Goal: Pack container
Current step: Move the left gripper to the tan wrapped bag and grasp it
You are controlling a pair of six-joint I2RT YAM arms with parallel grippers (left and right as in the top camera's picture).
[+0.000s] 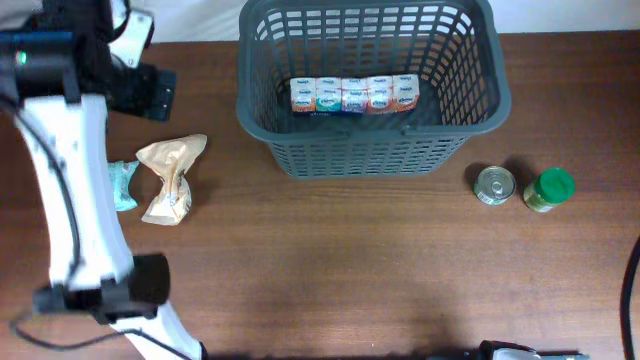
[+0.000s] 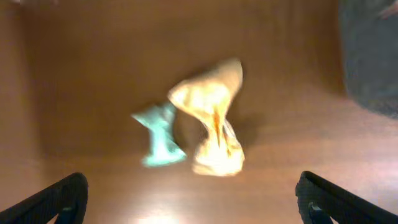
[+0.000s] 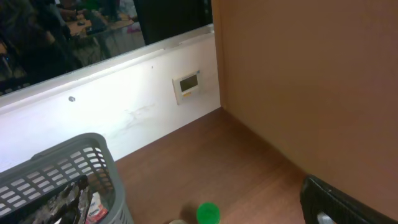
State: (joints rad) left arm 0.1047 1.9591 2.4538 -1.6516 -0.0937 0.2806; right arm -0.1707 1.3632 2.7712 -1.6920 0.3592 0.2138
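The left jaws are spread wide: in the left wrist view only the two dark fingertips [image 2: 62, 199] are seen, one at each lower corner, with nothing held between them. Ahead of these jaws, on the brown tabletop [image 1: 350, 270], a crumpled tan bag [image 2: 214, 124] is laid, pinched at its middle. A small crumpled teal packet [image 2: 160, 137] is set just beside it, on its left in that view. The picture is blurred, so contact between the two cannot be judged.

The container, a dark grey slotted basket [image 1: 370, 150], is placed well off to the right of the left jaws and appears only as a dark blur at the upper right edge of that view. A row of small printed cartons [image 1: 353, 95] is laid on its floor.

Of the right jaws both dark fingers are shown, spread wide. Ahead of them a green-lidded jar [image 3: 208, 213] is seen, with a silver tin can [image 1: 495, 185] just beside it, and the basket beyond to the left.
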